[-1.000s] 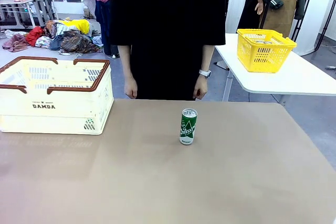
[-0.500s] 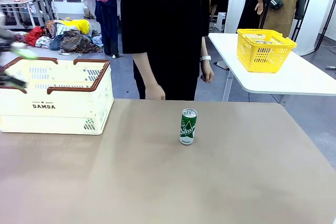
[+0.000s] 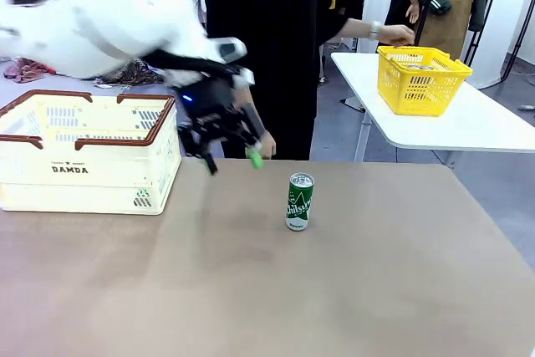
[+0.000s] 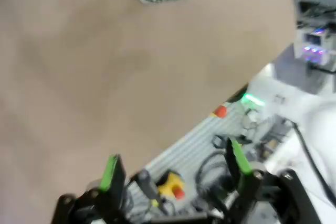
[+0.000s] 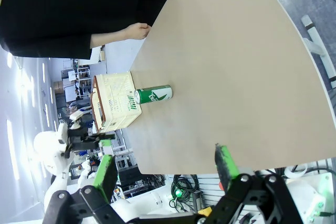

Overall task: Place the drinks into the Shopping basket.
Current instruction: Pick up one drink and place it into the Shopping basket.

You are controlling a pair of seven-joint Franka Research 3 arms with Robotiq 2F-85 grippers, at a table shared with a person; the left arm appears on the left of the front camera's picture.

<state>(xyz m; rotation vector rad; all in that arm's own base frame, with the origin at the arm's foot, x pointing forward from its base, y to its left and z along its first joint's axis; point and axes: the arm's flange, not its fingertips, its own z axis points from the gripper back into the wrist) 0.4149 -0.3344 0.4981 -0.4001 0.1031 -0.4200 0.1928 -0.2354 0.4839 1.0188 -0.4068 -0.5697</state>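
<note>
The left gripper (image 3: 231, 160), jaws wide apart and empty, has just swung in over the table (image 3: 401, 273), between the Shopping basket (image 3: 88, 175) and the green can (image 3: 300, 201). The can stands untouched mid-table, so the pick is only beginning. The right gripper (image 5: 165, 163) hangs back, jaws apart and empty. Blur smears the left arm (image 3: 117, 6), and the basket's inside is hidden.
</note>
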